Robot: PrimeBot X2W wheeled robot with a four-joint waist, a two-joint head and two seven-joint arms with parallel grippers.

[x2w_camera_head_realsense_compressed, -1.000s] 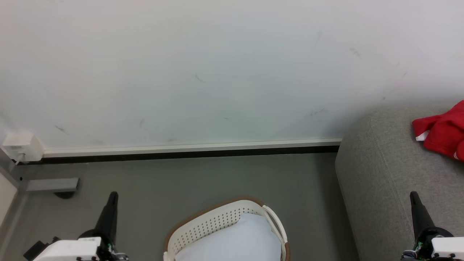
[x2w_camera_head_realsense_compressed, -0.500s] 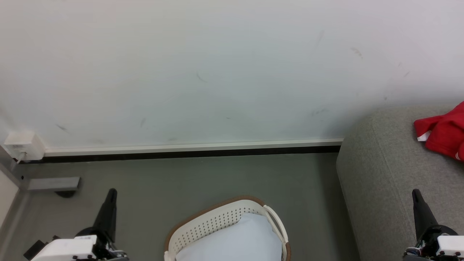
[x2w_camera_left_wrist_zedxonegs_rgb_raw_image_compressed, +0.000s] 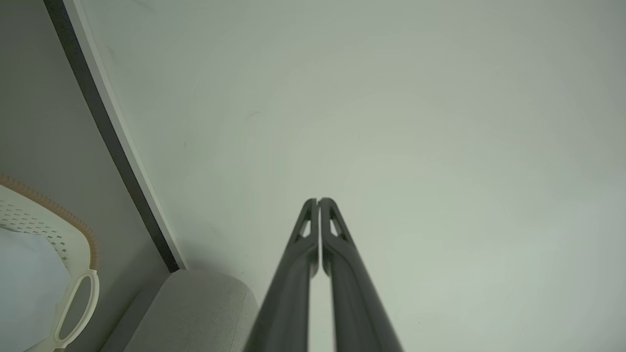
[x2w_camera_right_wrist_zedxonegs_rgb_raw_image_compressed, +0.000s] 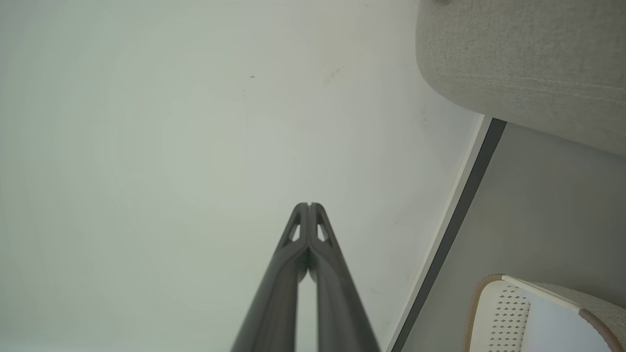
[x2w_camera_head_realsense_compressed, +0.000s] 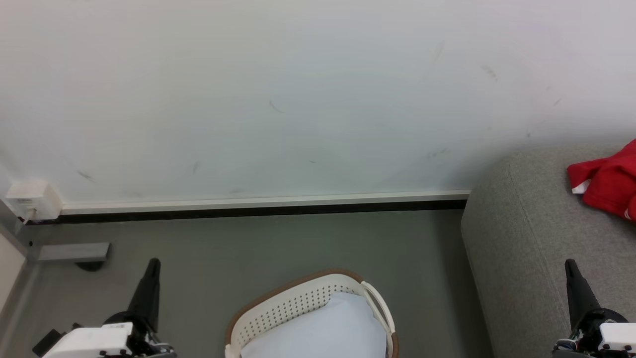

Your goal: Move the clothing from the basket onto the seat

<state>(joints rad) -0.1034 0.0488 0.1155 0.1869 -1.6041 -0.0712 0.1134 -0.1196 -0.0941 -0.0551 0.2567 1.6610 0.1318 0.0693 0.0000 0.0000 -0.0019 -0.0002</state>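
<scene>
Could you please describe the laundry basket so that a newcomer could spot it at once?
Start at the large grey sofa on the right; left of it, on the grey floor, stands the basket. It alone is white, perforated and brown-rimmed.

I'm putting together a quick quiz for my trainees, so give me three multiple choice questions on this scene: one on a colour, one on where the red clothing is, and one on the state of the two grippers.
1. What colour is the rim band of the basket?
A. brown
B. blue
C. black

2. Where does the red clothing lie?
A. in the basket
B. on the grey seat
C. on a table

3. How do the left gripper and the right gripper stand?
A. both wide open
B. both shut, holding nothing
C. both shut on fabric

Answers:
1 A: the band around the white basket shows brown.
2 B: the red fabric rests on the grey cushion at the head view's right edge.
3 B: in each wrist view the fingers meet at the tips with nothing between them.
</scene>
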